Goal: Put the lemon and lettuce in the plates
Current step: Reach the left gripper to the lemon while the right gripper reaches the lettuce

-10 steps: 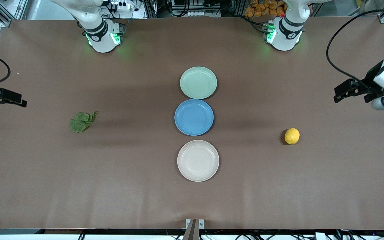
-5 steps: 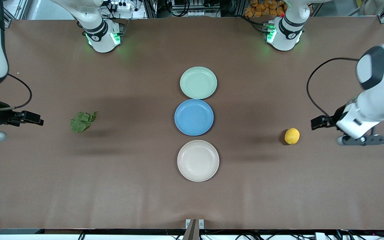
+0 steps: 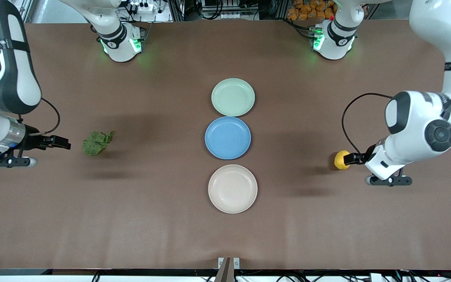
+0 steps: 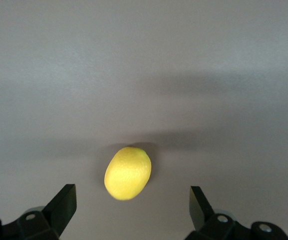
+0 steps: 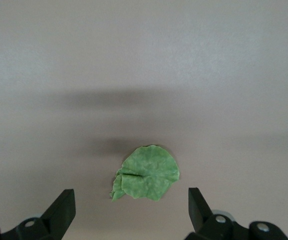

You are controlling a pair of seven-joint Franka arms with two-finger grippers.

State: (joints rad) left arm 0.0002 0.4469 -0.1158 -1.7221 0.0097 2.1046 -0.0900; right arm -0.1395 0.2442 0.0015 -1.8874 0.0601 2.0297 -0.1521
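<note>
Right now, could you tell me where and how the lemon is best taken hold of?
Grip the lemon across its narrow middle, coming straight down from above. It lies on its side on the bare table, and the open left gripper is still well above it, and its fingers would likely close on the short width.

Three plates fill the middle of the table [image 3: 170, 235] in a line: mint plate [image 3: 233, 97], blue plate [image 3: 228, 137], beige plate [image 3: 232, 188], nearly touching. Bare table surrounds the lemon [image 3: 340, 159] toward the left arm's end and the lettuce [image 3: 96, 143] toward the right arm's end. The edge nearest the front camera carries nothing.
</note>
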